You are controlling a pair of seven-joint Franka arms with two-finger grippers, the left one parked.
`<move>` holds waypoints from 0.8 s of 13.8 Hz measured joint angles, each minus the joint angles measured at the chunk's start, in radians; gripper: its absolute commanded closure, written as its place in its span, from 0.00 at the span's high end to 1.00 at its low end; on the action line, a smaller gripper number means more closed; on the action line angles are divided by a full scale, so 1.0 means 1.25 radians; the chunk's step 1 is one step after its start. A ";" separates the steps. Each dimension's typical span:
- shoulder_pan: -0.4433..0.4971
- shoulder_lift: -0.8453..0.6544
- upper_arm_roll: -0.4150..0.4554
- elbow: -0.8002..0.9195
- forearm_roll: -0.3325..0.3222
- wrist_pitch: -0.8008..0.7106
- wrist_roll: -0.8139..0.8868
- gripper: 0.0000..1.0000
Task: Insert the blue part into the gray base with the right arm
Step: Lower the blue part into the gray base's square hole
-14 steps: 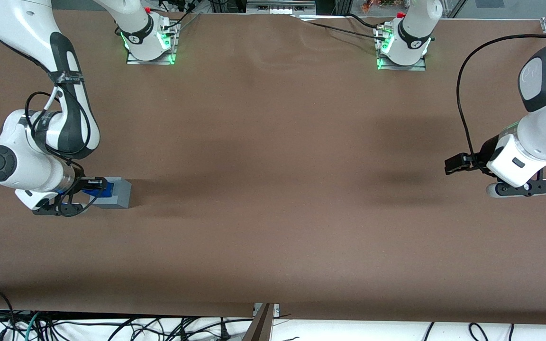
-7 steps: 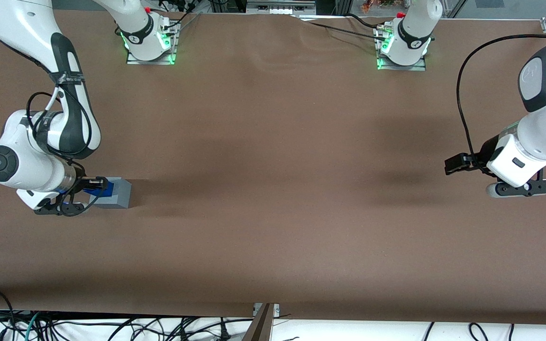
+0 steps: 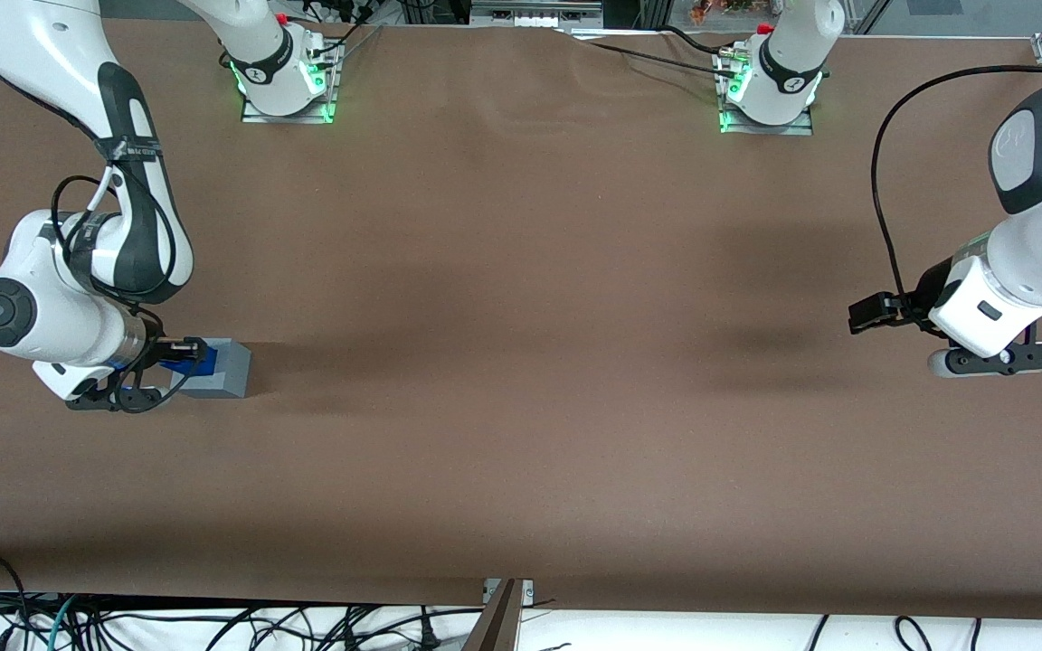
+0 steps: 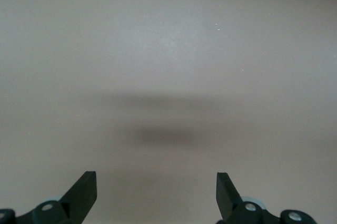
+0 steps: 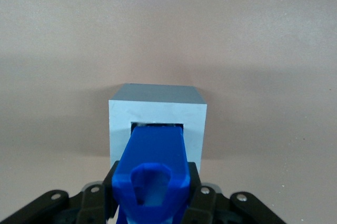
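Note:
The gray base (image 3: pixel 223 369) (image 5: pixel 157 126) is a light-grey cube standing on the brown table near the working arm's end. My right gripper (image 3: pixel 179 354) (image 5: pixel 152 184) hangs over it, shut on the blue part (image 3: pixel 194 360) (image 5: pixel 152 167). Black fingers (image 5: pixel 109 187) press both sides of the part. The part's lower end reaches into the square recess (image 5: pixel 158 125) in the cube's top face. The gripper and wrist hide the cube's edge nearest the arm in the front view.
The brown table (image 3: pixel 521 380) spreads toward the parked arm's end. Two arm bases with green lights (image 3: pixel 286 81) (image 3: pixel 767 90) stand along the edge farthest from the front camera. Cables (image 3: pixel 213 624) lie under the near edge.
The right arm has kept its height and the blue part sits just as high over the grey cube. The cube has stayed in place.

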 measured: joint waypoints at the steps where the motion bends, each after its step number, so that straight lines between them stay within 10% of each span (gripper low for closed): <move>1: 0.000 0.000 0.000 0.000 0.000 0.000 0.000 0.07; 11: 0.002 0.001 0.001 -0.003 0.000 0.008 0.000 0.07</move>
